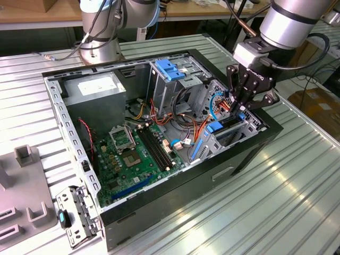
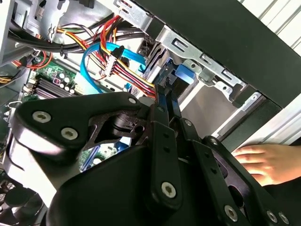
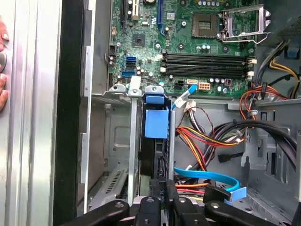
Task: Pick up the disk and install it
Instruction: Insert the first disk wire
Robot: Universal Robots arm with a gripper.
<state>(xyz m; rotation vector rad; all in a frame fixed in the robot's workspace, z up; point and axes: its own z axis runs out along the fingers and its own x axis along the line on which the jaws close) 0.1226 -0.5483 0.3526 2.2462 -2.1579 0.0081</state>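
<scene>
The end effector is down inside the open computer case, at the drive bay on the exterior view's right. Its fingers are pinched together on the disk, which stands on edge, slotted into the bay between the metal rails, blue tab showing. In the second wrist view a person's hand rests just outside the case, on the ribbed bench.

- you've got a ribbed metal table under everything, glare on its near slats
- wooden bench runs along the back
- cardboard boxes at the exterior view's right
- grey fixture block on the table's left
</scene>
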